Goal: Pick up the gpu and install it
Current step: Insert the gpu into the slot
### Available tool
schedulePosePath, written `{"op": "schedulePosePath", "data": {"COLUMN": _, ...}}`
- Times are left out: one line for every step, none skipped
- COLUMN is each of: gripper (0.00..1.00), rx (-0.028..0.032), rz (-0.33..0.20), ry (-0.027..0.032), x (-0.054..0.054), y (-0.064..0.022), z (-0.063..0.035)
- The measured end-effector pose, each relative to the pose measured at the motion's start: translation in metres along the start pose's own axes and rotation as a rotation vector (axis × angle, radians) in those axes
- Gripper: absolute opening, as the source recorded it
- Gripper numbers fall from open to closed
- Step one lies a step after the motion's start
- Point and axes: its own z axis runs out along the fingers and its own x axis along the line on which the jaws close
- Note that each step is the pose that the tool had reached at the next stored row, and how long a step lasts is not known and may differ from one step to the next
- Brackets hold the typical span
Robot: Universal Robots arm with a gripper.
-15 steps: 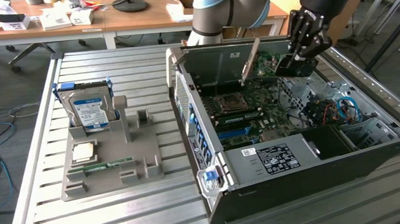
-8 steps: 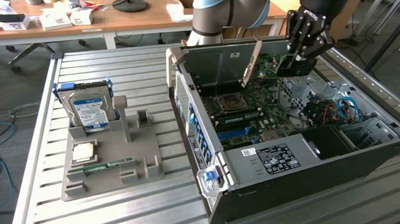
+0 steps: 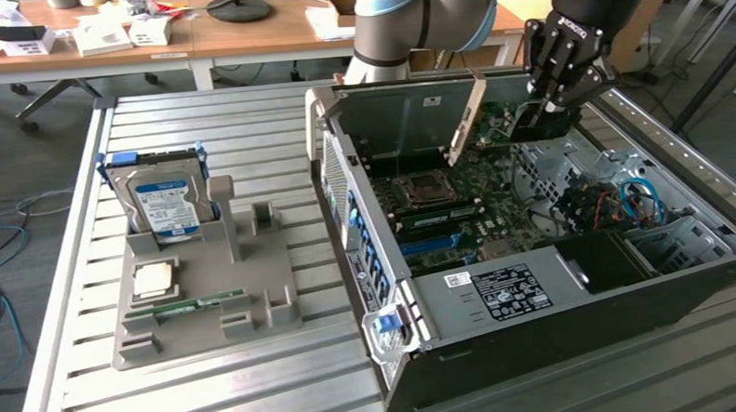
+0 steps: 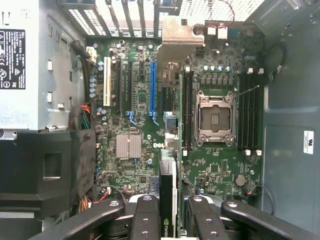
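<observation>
1. Your gripper (image 4: 170,210) has its jaws clenched on the gpu (image 4: 168,180), which hangs edge-down above the motherboard (image 4: 215,170) inside the open case (image 3: 332,180).
2. Risk: the thin, rigid board sits beside the long blue slot (image 4: 152,87), not over it. Pressing down here could scrape components.
3. The pale metal bracket (image 4: 182,35) could snag the rear wall.

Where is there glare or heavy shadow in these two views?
Wrist view: the rear vents are washed out white, the bracket on the gpu glares pale, the black shroud sinks into shadow. Exterior view: light is even, the table shows a mild sheen, shadows are soft.
</observation>
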Motion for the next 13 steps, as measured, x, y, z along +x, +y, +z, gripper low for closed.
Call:
{"op": "schedulePosePath", "data": {"gripper": 0.27, "rx": 0.0001, "rz": 0.0, "ry": -0.0001, "x": 0.0, "y": 0.0, "z": 0.0001}}
{"op": "schedulePosePath", "data": {"gripper": 0.27, "rx": 0.0008, "rz": -0.001, "ry": -0.0003, "x": -0.0001, "y": 0.0002, "z": 0.0003}}
{"op": "schedulePosePath", "data": {"gripper": 0.27, "rx": 0.003, "rz": -0.002, "ry": -0.0004, "x": -0.0001, "y": 0.0005, "z": 0.0006}}
{"op": "schedulePosePath", "data": {"gripper": 0.27, "rx": 0.0053, "rz": -0.004, "ry": -0.0003, "x": 0.0, "y": 0.0009, "z": 0.0007}}
{"op": "schedulePosePath", "data": {"gripper": 0.27, "rx": 0.0072, "rz": -0.005, "ry": -0.0003, "x": 0.0, "y": 0.0012, "z": 0.0009}}
{"op": "schedulePosePath", "data": {"gripper": 0.27, "rx": 0.0084, "rz": -0.007, "ry": -0.0002, "x": 0.0, "y": 0.0013, "z": 0.0009}}
{"op": "schedulePosePath", "data": {"gripper": 0.27, "rx": 0.0091, "rz": -0.008, "ry": -0.0003, "x": 0.0, "y": 0.0015, "z": 0.001}}
{"op": "schedulePosePath", "data": {"gripper": 0.27, "rx": 0.0097, "rz": -0.009, "ry": -0.0003, "x": 0.0, "y": 0.0016, "z": 0.0011}}
{"op": "schedulePosePath", "data": {"gripper": 0.27, "rx": 0.01, "rz": -0.009, "ry": -0.0002, "x": 0.0, "y": 0.0018, "z": 0.0011}}
{"op": "schedulePosePath", "data": {"gripper": 0.27, "rx": 0.0102, "rz": -0.009, "ry": -0.0002, "x": 0.0, "y": 0.0019, "z": 0.0012}}
{"op": "schedulePosePath", "data": {"gripper": 0.27, "rx": 0.0103, "rz": -0.009, "ry": -0.0002, "x": 0.0, "y": 0.0021, "z": 0.0012}}
{"op": "schedulePosePath", "data": {"gripper": 0.27, "rx": 0.0103, "rz": -0.009, "ry": -0.0002, "x": 0.0, "y": 0.0023, "z": 0.0012}}
{"op": "schedulePosePath", "data": {"gripper": 0.27, "rx": 0.0105, "rz": -0.009, "ry": -0.0002, "x": 0.0, "y": 0.0028, "z": 0.0013}}
